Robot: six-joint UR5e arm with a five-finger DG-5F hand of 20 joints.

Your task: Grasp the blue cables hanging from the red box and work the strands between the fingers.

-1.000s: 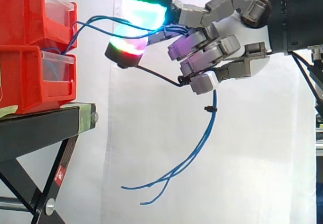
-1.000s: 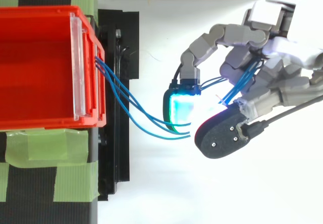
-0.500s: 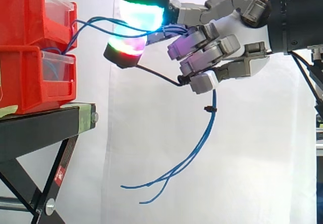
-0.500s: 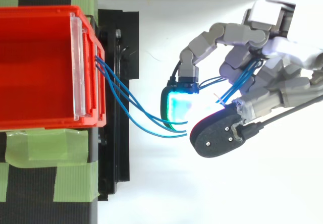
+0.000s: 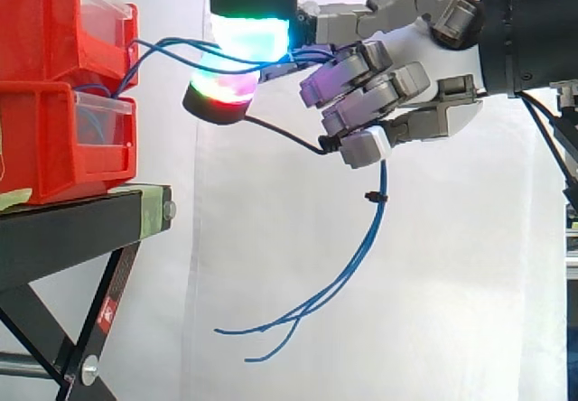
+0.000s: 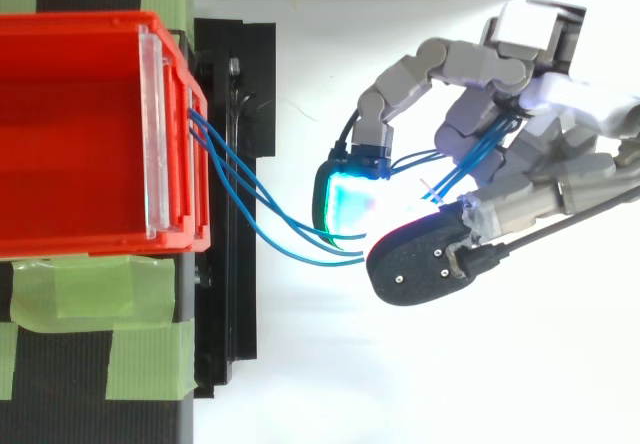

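A white curtain (image 5: 271,265) fills the background. At the left of the frame, a black stand (image 5: 72,229), patched with green tape (image 6: 90,294), carries the red box (image 6: 70,134). Nothing stands between that and me, so I have free air to work in.

The blue cables (image 5: 384,177) leave the front of the red box, cross the gap in a slack arc to the upper centre, pass through my hand (image 5: 424,49), then hang to loose ends at the lower centre. A small black tie (image 5: 372,196) sits on them just below my fingers.

My hand is closed on them: the curled fingers wrap the bundle, and two glowing pads (image 5: 250,32) meet over the strands on the box side.

I judge these strands light, limp and rather slick, thin enough to slide out of thick pads. The place to hold is this mid-span, near the tie where they stay bunched. I would roll them gently, since a hard tug could drag on the box end.
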